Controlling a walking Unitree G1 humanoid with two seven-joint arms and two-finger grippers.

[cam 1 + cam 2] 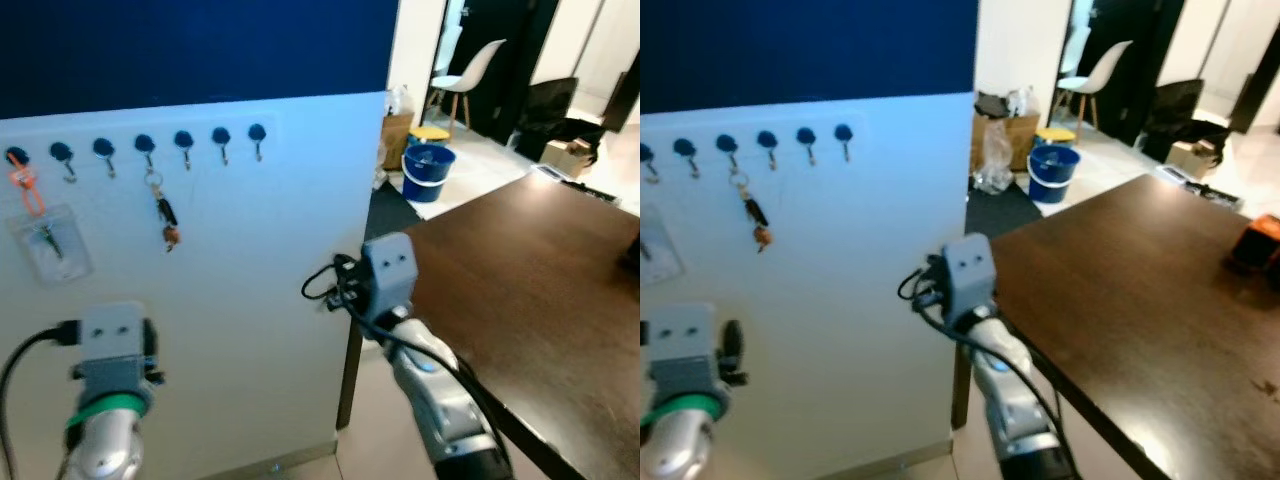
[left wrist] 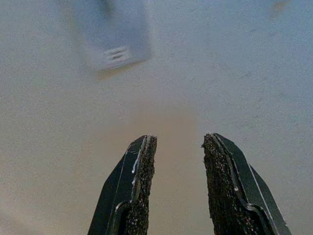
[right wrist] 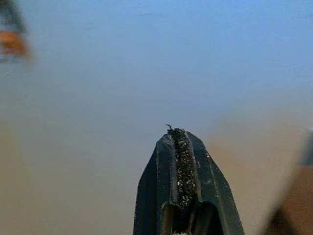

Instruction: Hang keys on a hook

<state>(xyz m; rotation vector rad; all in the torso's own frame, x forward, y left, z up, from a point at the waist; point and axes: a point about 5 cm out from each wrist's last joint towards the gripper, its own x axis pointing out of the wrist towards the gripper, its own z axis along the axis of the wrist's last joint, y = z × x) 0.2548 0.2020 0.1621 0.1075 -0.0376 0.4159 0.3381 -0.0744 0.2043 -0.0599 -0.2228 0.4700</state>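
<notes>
Fingers first: my left gripper (image 2: 176, 188) stands with a narrow gap between its pads and nothing in it, facing the white board (image 1: 260, 300) low down; my right gripper (image 3: 183, 166) has its pads pressed together, empty as far as I can see, also facing the board below the hooks (image 1: 145, 145). The keys (image 1: 163, 212) already hang from the fourth hook, on a ring, well above and between my two arms, so I judge the hanging itself done. To finish well, I should draw both arms straight back from the board without swinging sideways, so no finger brushes the dangling keys or knocks the ring off its hook. An orange tag (image 1: 28, 190) hangs from the first hook with a clear pouch (image 1: 48, 245) below it; the pouch seems to hold a small dark key. Beyond the board a blue bucket (image 1: 428, 170) stands on the floor, its contents hidden, beside a cardboard box (image 1: 1002, 135) with bags in it.
</notes>
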